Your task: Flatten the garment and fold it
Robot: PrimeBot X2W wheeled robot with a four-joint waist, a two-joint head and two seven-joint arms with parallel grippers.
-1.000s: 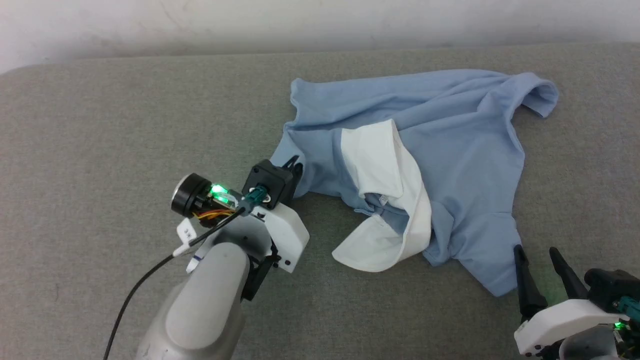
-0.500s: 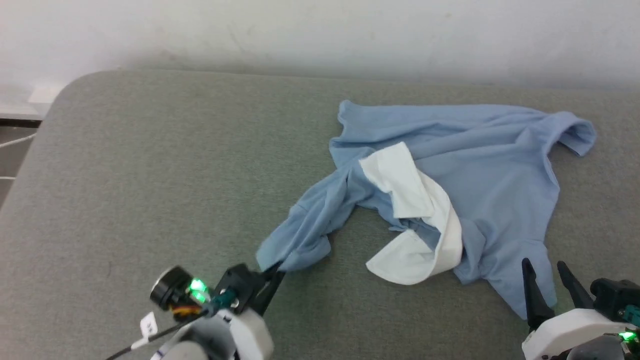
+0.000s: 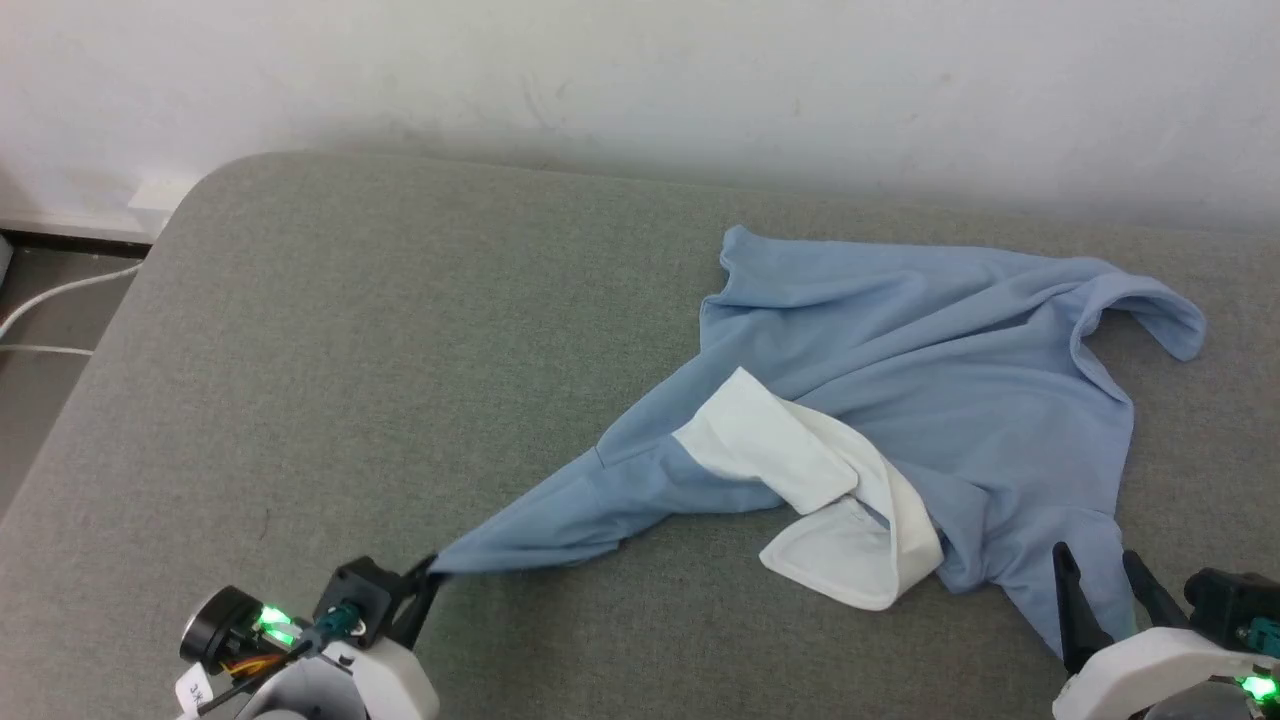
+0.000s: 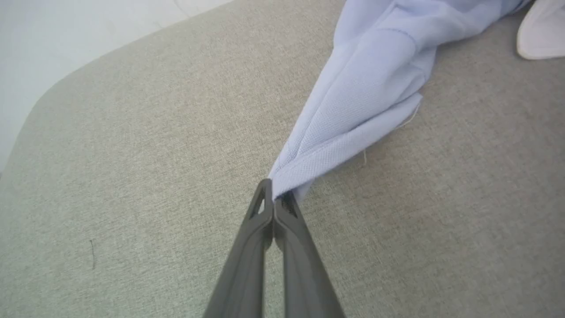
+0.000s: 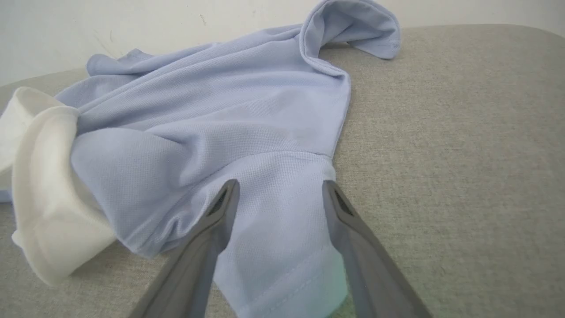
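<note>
The garment (image 3: 930,370) is a light blue polo shirt with a white collar (image 3: 830,500), lying crumpled on the grey padded surface (image 3: 400,350). One sleeve (image 3: 560,525) is drawn out taut toward the lower left. My left gripper (image 3: 428,572) is shut on that sleeve's tip; in the left wrist view its fingers (image 4: 273,198) pinch the bunched hem of the garment (image 4: 366,97). My right gripper (image 3: 1100,580) stands open at the lower right, over the other sleeve (image 5: 282,238). Its fingers straddle that sleeve without clamping it.
A white wall (image 3: 640,80) runs behind the surface. At the far left the surface's rounded corner drops to a floor with white cables (image 3: 50,300). Bare grey surface lies left of the shirt.
My left gripper has pulled the sleeve down and to the left, stretching the shirt out toward it. The collar shifted with the cloth. The head camera has also turned. The right gripper stays open.
</note>
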